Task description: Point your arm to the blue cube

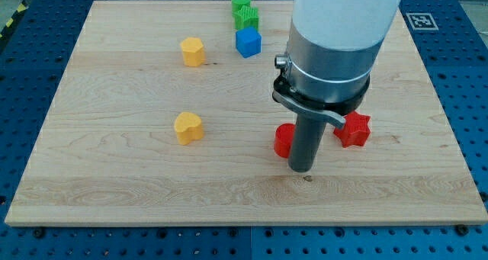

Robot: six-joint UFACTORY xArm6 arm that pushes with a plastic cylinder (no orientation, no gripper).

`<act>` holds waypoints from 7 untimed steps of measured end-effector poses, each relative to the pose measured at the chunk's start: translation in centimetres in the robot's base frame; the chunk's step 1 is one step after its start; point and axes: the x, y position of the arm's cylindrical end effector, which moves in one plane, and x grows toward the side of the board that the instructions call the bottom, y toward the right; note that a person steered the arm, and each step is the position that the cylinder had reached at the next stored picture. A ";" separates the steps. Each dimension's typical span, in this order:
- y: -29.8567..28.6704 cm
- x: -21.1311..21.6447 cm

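Camera view, and here is the pale wooden worktop (114,184), fine grain running side to side, sitting on a blue perforated base (465,77) dotted with holes. The blocks are small, matte and plastic-looking. Up at the view's top, a green cylinder (241,1) sits right against a green star-shaped block (247,17), and just below them, touching or very nearly so, is the blue cube (248,42), crisp-edged and turned slightly on the board. Off to the view's left of the cube, a yellow block (193,52) with faceted sides stands alone; lower down, another yellow block (187,127), heart-like in outline, stands well apart from it. No containers here, everything lies loose on the wood. Now the arm: a fat white and grey cylinder comes down from the view's top right, clamped by a metal collar, ending in a straight dark rod. There is no hand on this arm, only the rod, so nothing is held. My tip (301,170) is down on the board, just beside a red block (284,140) on the rod's left, shape partly hidden. A red star-shaped block (354,129) lies on the rod's right. The blue cube is well apart from my tip, up the board.
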 end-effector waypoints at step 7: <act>19.2 -9.5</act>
